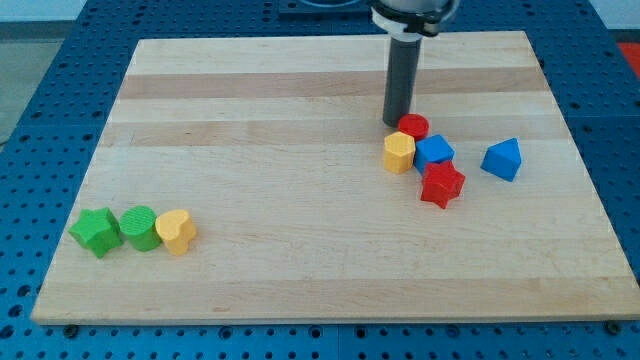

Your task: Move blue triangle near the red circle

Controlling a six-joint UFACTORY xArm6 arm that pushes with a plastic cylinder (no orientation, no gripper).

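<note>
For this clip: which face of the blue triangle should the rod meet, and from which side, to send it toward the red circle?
Probably the blue triangle's face toward the view's right, pushing toward the view's left and slightly up. It sits apart, right of the cluster, with the red circle up-left. My tip is now beside the red circle, so it must circle round first.

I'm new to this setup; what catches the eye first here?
My tip stands just left of the small red circle block, atop a tight cluster right of centre. The blue triangle block sits apart, further right. Three more blocks line the wooden board at lower left.
</note>
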